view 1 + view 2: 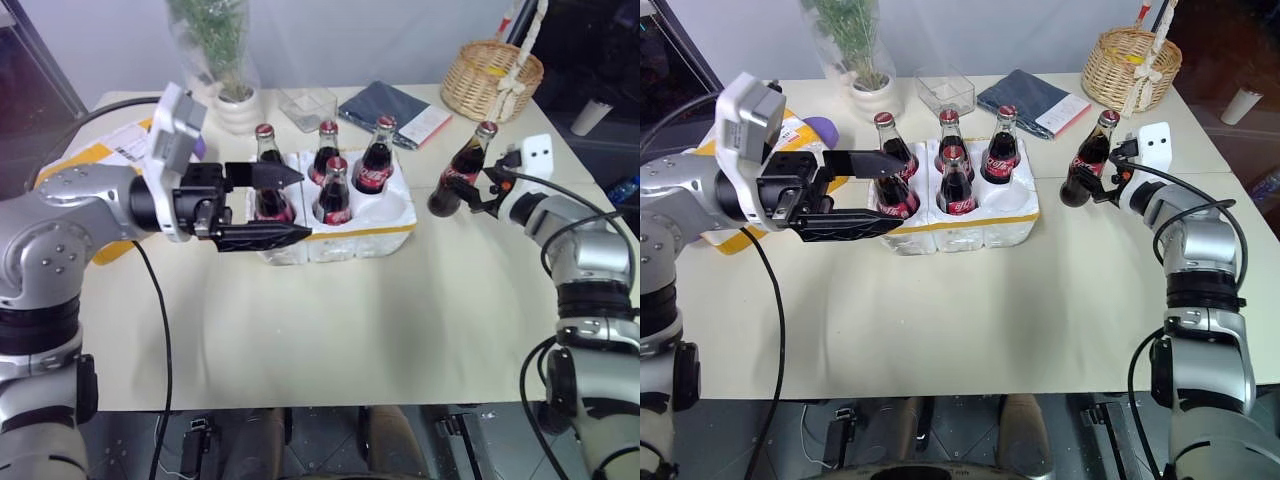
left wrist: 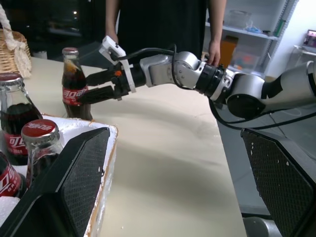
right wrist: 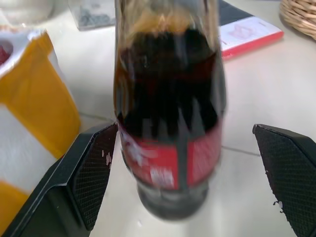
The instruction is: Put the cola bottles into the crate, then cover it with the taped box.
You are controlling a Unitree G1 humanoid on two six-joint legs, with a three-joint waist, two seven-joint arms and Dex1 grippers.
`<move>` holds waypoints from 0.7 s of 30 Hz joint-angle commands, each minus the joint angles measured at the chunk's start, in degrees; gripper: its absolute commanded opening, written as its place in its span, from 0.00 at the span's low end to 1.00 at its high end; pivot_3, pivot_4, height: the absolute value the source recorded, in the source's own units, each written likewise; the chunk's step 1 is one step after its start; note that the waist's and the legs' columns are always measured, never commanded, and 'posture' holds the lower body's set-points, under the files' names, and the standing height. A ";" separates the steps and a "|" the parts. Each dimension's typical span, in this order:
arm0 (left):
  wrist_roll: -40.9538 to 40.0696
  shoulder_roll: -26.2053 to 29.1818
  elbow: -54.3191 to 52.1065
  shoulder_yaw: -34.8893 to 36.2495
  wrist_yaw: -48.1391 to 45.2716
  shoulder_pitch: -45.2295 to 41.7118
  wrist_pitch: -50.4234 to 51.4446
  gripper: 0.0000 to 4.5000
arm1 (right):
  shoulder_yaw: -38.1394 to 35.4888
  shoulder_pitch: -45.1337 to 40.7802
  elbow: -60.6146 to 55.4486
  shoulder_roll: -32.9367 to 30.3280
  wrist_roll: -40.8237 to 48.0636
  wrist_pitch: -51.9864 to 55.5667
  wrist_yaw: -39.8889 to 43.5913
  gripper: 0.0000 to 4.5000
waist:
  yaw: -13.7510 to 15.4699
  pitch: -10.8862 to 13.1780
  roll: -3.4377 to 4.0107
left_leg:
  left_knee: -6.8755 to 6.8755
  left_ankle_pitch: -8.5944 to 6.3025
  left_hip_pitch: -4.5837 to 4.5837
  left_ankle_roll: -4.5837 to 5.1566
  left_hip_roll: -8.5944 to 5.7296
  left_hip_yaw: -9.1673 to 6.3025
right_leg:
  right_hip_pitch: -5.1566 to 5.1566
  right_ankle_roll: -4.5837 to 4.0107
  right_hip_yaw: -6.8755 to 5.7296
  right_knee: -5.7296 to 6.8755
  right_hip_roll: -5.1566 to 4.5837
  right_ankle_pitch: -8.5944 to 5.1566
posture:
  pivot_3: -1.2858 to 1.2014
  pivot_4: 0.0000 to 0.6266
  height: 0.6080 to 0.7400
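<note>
Left gripper [image 1: 262, 207] hung nearest the cam, fingers spread wide, empty, over the near-left end of the crate [image 1: 345, 232]. Five cola bottles [image 1: 336, 191] stood in crate holes. A sixth bottle [image 1: 463, 168] stood on the table [image 1: 380, 320] right of the crate, between the wide-open fingers of the right gripper [image 1: 470, 188], not yet gripped. No seventh seen. Taped box [image 1: 735, 235] lay at far left; covering not begun. Red labels, white script, unreadable.

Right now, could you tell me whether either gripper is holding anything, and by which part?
Nothing is held. The right gripper stands open around the label of a cola bottle; the left gripper is open and empty.
</note>
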 commanded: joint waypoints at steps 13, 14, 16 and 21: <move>3.46 0.46 0.04 -2.27 -1.46 -0.93 -4.13 1.00 | -5.28 -2.08 -1.29 2.30 3.75 -4.11 2.00 0.62 | 0.07 0.05 0.08 | -0.04 0.01 -0.01 -0.02 0.00 0.00 | -0.04 0.00 0.00 0.00 0.00 0.00 | 0.52 0.24 0.98; 3.72 0.51 0.09 -2.35 -1.60 -0.74 -4.39 1.00 | -5.85 -1.55 -3.68 2.21 4.99 -2.90 2.49 0.62 | 0.07 0.09 0.15 | -0.05 0.01 -0.02 -0.01 0.00 0.00 | -0.05 0.00 0.00 0.00 0.00 0.00 | 0.52 0.24 0.98; 3.87 0.57 0.19 -2.18 -1.74 -0.42 -4.50 1.00 | -7.42 0.04 -10.80 1.91 9.28 0.93 4.28 0.62 | 0.07 0.17 0.27 | -0.05 0.01 -0.06 -0.02 0.00 0.01 | -0.08 0.00 0.01 0.00 0.00 0.00 | 0.52 0.24 0.98; 3.53 1.15 0.40 -1.17 -1.83 0.29 -4.34 1.00 | -11.03 3.17 -29.54 1.52 22.74 13.61 6.84 0.62 | -0.14 0.24 0.39 | -0.06 0.01 -0.07 -0.01 0.00 0.00 | -0.14 0.01 0.01 0.05 0.00 0.00 | 0.52 0.24 0.98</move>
